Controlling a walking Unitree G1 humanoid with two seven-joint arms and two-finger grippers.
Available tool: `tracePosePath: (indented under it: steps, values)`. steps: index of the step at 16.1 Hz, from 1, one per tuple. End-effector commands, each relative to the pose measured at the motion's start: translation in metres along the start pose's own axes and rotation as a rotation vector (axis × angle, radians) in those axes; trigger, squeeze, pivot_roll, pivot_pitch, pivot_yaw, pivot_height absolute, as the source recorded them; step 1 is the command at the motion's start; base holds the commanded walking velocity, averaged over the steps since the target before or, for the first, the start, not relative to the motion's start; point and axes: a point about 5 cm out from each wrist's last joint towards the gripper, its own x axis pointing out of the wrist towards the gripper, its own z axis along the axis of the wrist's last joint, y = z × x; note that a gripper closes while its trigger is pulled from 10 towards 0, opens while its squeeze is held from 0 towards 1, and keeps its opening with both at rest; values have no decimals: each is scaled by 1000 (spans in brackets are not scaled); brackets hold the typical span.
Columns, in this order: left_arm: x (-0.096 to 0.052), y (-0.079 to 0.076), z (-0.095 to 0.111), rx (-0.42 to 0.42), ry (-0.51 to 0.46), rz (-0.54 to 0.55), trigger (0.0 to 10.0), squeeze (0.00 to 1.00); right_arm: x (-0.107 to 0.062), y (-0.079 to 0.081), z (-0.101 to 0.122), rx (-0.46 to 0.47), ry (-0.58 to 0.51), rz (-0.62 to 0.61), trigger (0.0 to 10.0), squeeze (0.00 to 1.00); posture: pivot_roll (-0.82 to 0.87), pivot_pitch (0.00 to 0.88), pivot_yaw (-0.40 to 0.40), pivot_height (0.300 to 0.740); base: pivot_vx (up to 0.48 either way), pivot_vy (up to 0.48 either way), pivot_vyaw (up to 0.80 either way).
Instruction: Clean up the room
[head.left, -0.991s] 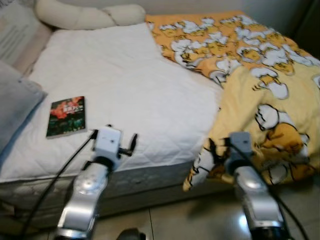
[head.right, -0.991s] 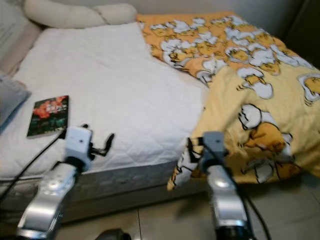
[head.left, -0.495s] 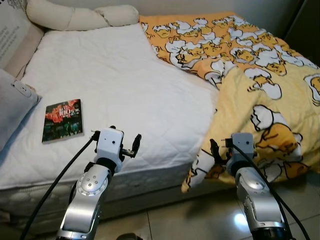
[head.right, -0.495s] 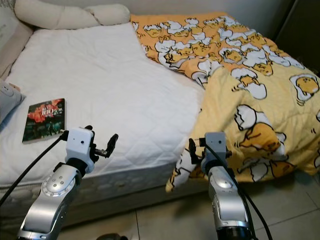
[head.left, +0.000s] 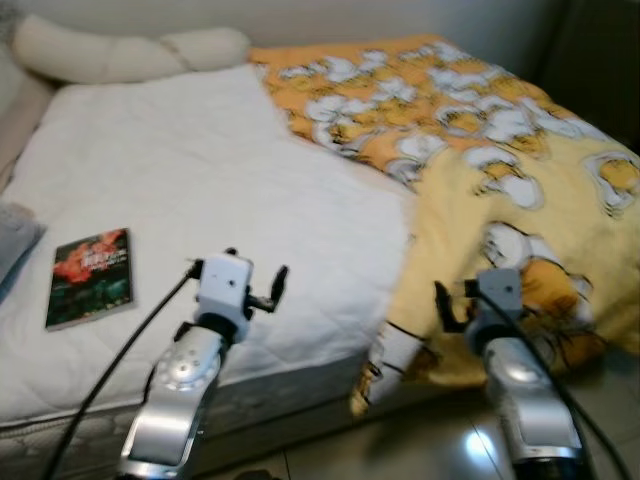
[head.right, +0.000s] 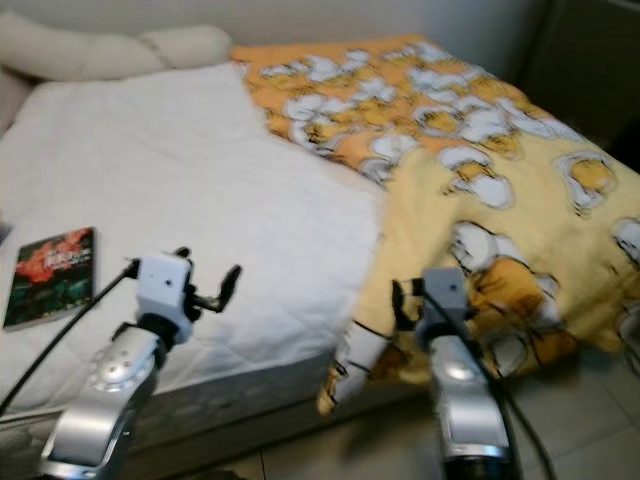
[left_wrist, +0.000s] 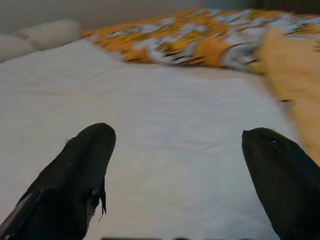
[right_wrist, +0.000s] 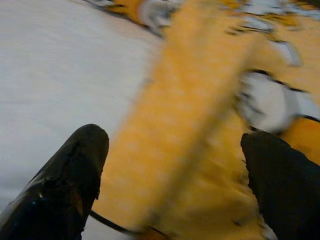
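A yellow and orange blanket (head.left: 500, 170) with a cartoon print lies bunched over the right half of the bed, and its corner hangs over the front edge. A book (head.left: 88, 277) with a dark red cover lies flat on the white mattress (head.left: 200, 170) near the left. My left gripper (head.left: 272, 287) is held open above the bed's front edge, right of the book, with bare mattress between its fingers (left_wrist: 85, 170). My right gripper (head.left: 438, 305) is open just in front of the hanging blanket corner, and a yellow fold (right_wrist: 190, 100) lies ahead between its fingers.
A long cream pillow (head.left: 120, 50) lies along the head of the bed. A grey pillow (head.left: 12, 235) shows at the left edge. Glossy floor tiles (head.left: 420, 440) run along the bed's front. A dark surface (head.left: 590, 50) stands at the back right.
The whole picture has shifted left and blurred, so the camera has moved to the right. Both arms keep their raised pose and both grippers stay open.
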Motion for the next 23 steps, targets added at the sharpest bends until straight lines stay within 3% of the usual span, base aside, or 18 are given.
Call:
tracePosePath:
  steps: [1, 8, 12, 13, 23]
  values:
    - [1, 1, 1, -4, -2, 6, 10000, 588, 1, -1, 7, -6, -20, 4, 10000, 0, 43, 0, -10, 740, 371, 0, 0]
    - [0, 1, 1, -7, -2, 4, 10000, 592, 1, -1, 7, -7, -19, 5, 10000, 0, 42, 0, -10, 740, 373, 0, 0]
    - [-5, -9, -6, 51, 38, -101, 10000, 569, 3, 5, -7, -68, 72, 66, 10000, 35, 55, 0, 1, 740, 0, 0, 0]
    - [-6, -10, -8, 61, 52, -126, 10000, 573, 4, 7, -9, -78, 88, 84, 10000, 1000, 55, 0, 2, 740, 0, 0, 0]
    - [-9, -12, -10, 92, 66, -182, 10000, 573, 8, 14, -19, -104, 175, 118, 10000, 1000, 70, 0, -11, 740, 0, 0, 0]
